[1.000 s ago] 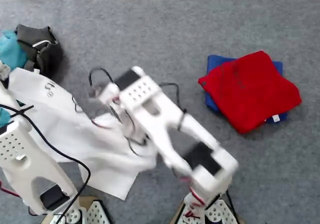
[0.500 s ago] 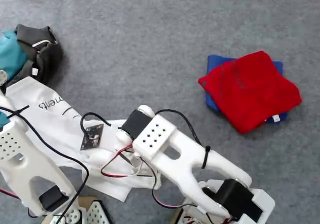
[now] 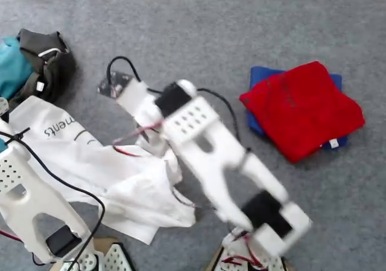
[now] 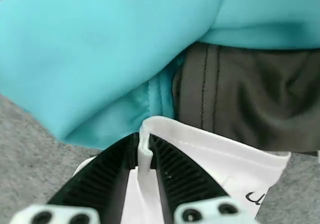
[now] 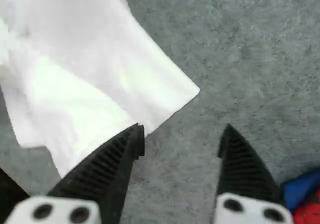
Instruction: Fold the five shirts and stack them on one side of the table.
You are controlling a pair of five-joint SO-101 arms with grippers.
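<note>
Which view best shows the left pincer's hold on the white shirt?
Left wrist view: the left pincer is shut on a fold of the white shirt. The high view shows the shirt lying rumpled; the right wrist view shows one corner.

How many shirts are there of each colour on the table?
red shirt: 1
blue shirt: 1
white shirt: 1
teal shirt: 1
dark grey shirt: 1
Total: 5 shirts
</note>
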